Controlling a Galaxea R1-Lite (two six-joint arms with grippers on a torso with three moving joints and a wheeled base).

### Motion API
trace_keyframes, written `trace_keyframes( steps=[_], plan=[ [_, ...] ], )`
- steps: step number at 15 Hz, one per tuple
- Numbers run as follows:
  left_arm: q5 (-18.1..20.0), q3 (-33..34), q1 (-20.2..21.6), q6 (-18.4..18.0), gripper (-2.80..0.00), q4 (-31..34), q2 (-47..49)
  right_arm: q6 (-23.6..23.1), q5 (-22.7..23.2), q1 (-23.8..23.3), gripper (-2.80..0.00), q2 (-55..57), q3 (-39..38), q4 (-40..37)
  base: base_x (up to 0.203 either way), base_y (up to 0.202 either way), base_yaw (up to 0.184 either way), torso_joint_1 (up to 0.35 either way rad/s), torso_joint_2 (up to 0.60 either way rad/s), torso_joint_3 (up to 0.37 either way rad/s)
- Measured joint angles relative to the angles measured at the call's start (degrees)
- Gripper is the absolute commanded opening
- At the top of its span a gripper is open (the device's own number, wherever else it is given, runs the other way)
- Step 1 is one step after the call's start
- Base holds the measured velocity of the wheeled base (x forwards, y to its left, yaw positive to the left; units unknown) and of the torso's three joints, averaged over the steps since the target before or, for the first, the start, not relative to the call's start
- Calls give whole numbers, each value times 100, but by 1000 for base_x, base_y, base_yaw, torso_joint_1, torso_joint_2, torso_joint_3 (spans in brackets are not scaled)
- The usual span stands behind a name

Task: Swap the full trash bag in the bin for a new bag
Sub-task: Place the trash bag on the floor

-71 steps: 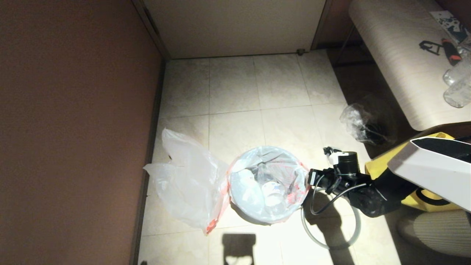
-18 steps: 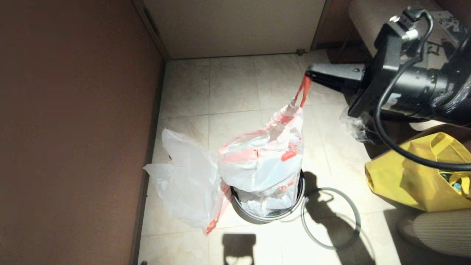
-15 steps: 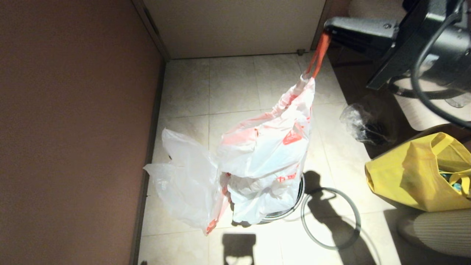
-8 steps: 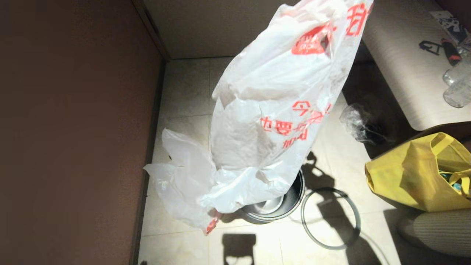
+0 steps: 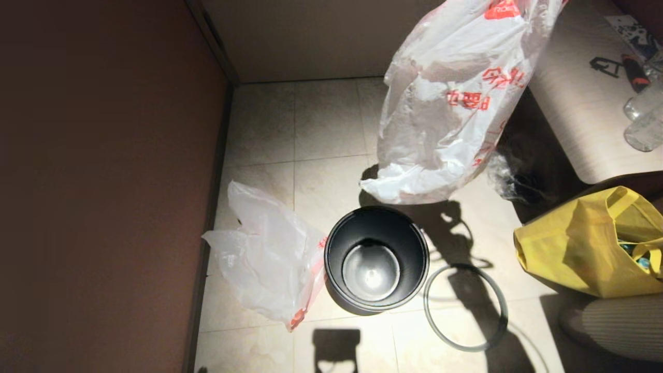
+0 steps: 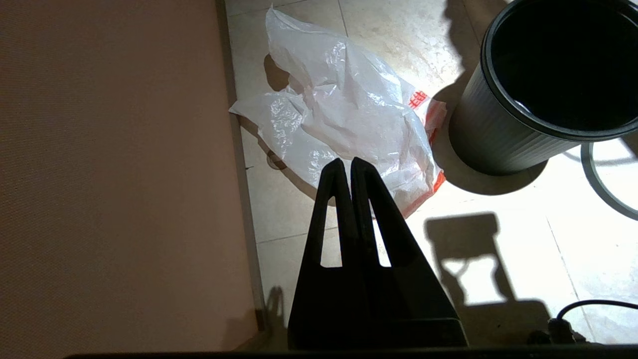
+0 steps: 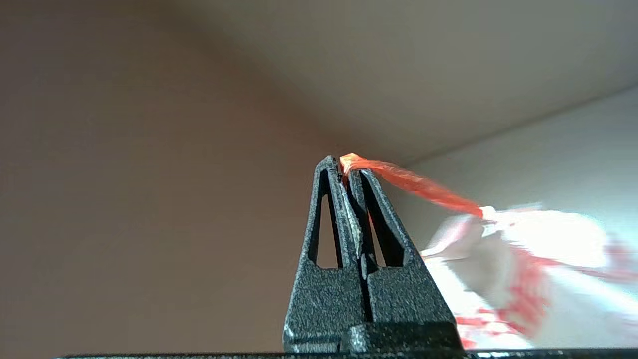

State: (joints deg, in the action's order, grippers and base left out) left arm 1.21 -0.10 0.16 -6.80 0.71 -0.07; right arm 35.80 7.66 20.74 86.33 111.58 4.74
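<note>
Tiled floor (image 5: 331, 119) by a brown wall; the right gripper (image 7: 347, 167), jaws closed on one thin handle, hangs the full trash bag (image 5: 445, 109) beyond the bin (image 5: 376, 259); the handle may tear or slip; the left gripper (image 6: 347, 167), closed and empty, hovers near the new bag (image 5: 264, 259).

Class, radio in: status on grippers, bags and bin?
Right gripper shut on red-printed white full trash bag, airborne. Left gripper shut, idle. Round black bin unlined; cloudy new bag floored.

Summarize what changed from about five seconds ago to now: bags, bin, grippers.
The right gripper, then low beside the lined bin, clamped a red handle and hoisted the full trash bag out, up and to the right. The bin now stands bare and empty. Unmoved: the new bag on the floor, the grey hoop, the yellow tote; the left gripper is shut, empty.
</note>
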Motion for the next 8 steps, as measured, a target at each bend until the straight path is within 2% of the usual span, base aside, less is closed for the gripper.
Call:
trace_keyframes(
  steps=[1, 2, 3, 8],
  plan=[
    [0, 0, 0, -2, -280, 0, 0, -502, -480, -85, -280, 113, 69, -17, 0, 0, 0, 0, 0, 0],
    [0, 0, 0, -2, -280, -2, 0, -834, -767, -198, -280, 226, 94, -26, 0, 0, 0, 0, 0, 0],
    [1, 0, 0, 0, -280, -2, 0, -961, -850, -330, -280, 347, 97, -34, 0, 0, 0, 0, 0, 0],
    [0, 0, 0, 0, -280, -2, 0, -801, -860, -1298, -280, 1232, -451, 27, 0, 0, 0, 0, 0, 0]
  ],
)
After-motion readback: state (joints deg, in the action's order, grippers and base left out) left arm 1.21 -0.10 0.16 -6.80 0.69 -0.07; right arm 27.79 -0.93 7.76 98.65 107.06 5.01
